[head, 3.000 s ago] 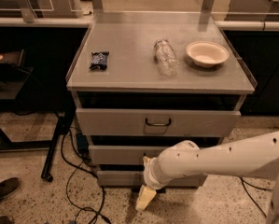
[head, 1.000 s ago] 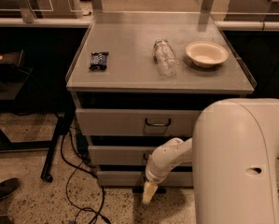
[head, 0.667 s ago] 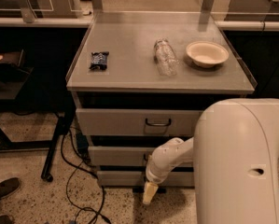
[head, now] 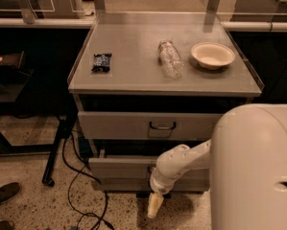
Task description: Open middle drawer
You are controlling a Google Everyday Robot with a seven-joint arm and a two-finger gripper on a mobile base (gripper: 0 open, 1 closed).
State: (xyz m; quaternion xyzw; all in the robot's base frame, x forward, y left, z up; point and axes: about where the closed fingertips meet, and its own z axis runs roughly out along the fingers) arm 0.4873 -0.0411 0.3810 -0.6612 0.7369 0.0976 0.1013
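Below the middle drawer (head: 119, 168), the gripper (head: 154, 206) hangs pointing floorward, probably lining up for a pull; it is open.

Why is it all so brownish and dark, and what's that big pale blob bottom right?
In the camera view, dim warm light tints everything; the gap above the middle drawer sits in deep shadow. The blob is the robot's arm, near the lens, hiding the lower right of the cabinet. Its gripper hangs low by the floor, below that drawer.
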